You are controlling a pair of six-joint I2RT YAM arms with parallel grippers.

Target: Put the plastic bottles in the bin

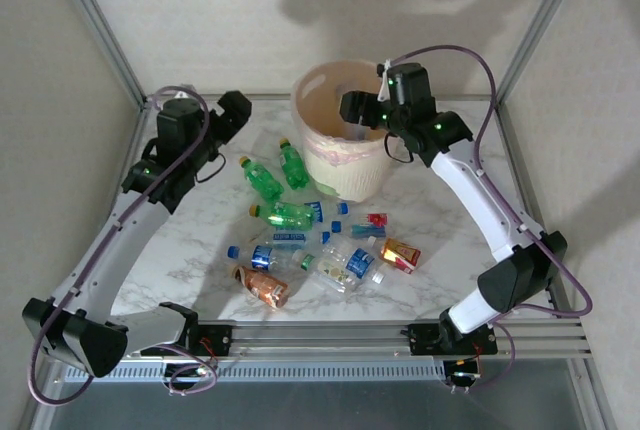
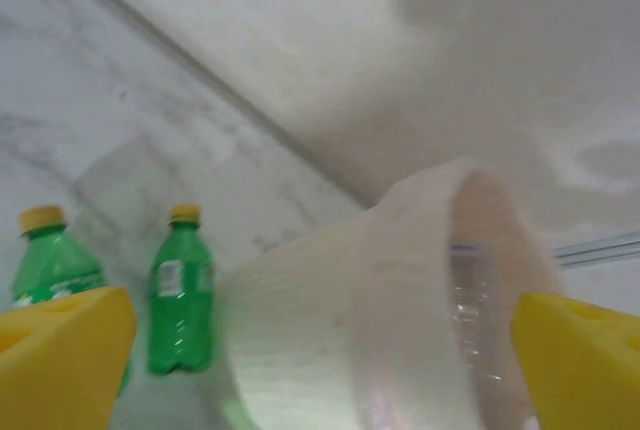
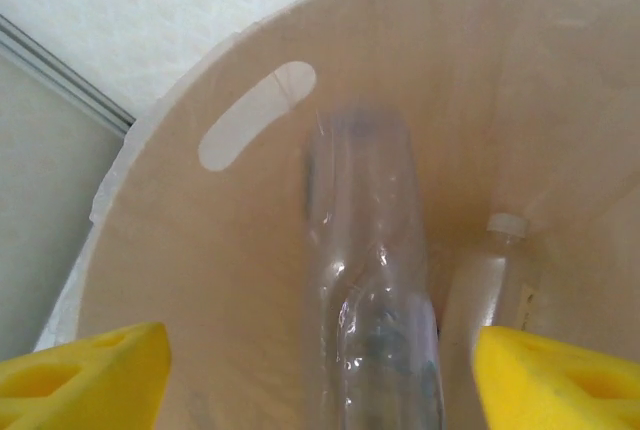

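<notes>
— While the right claw [image 1: 357, 108] is hovering over the mouth of the large round cream plastic bin [image 1: 345, 180], what are its fingers doing?

— Its yellow fingertips [image 3: 85, 375] are standing wide apart, gripping nothing. A clear, crumpled plastic bottle [image 3: 370, 280] is showing blurred between them, touching neither, just below the claw and inside the bin's wall. To that bottle's right, deeper down, a second clear bottle with a white cap [image 3: 490, 280] is resting low inside the bin.

— And the left claw [image 1: 237, 110]?

— It is gaping too, its yellow pads [image 2: 60, 340] spread and holding nothing. It is pointing at the outside of the bin, which is standing just ahead of it. Ahead and to its left, two green plastic bottles with yellow caps [image 2: 180, 300] are lying on the white marbled table [image 1: 190, 250].

— Where are the remaining bottles lying?

— A loose heap of plastic bottles with blue, red and orange labels [image 1: 315, 250] is lying nearer the arm bases than either claw, between the two arms, several touching one another. I cannot tell how many are lying there.
</notes>
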